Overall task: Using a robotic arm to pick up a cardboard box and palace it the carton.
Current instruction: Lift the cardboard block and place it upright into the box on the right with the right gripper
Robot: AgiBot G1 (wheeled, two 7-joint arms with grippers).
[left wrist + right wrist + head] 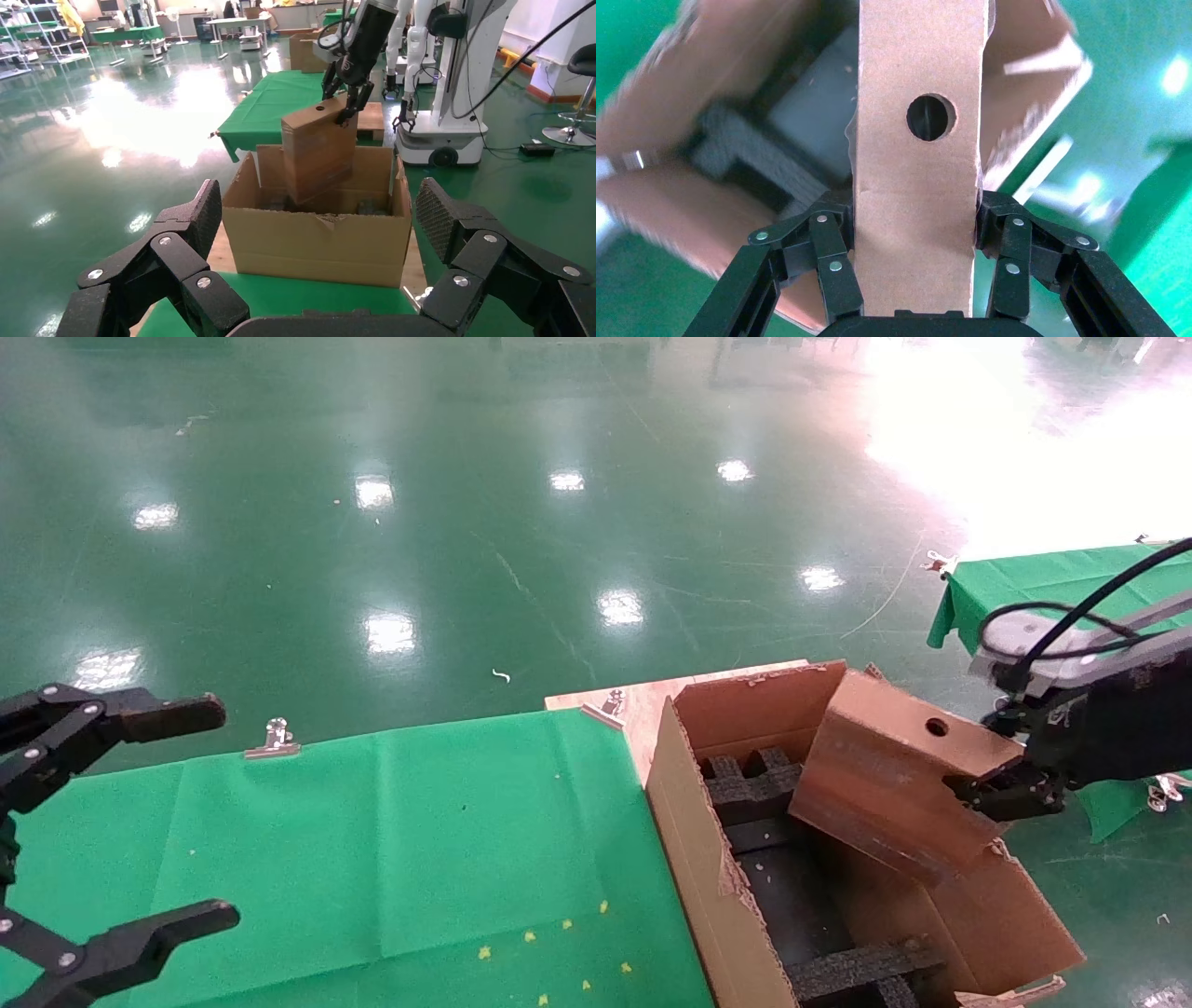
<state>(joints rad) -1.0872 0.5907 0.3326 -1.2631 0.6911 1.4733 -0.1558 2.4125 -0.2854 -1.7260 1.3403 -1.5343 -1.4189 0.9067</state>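
Observation:
My right gripper (pixel 987 794) (pixel 916 217) is shut on the cardboard box (pixel 894 775) (pixel 919 175), a small oblong brown box with a round hole in its narrow face. The box hangs tilted, its lower end dipping into the open carton (pixel 680 822) (pixel 316 242); in the left wrist view the box (pixel 318 151) leans over the carton's far side. Black foam inserts (pixel 754 775) line the carton's floor. At the table's left, far from the carton, my left gripper (pixel 219 812) (pixel 320 210) stands open and holds nothing.
The carton rests on a wooden board (pixel 643 696) at the right end of the green cloth table (pixel 372 859). Metal clips (pixel 273 740) hold the cloth at its far edge. A second green table (pixel 1024 579) stands at right. A white robot base (pixel 450 133) stands beyond.

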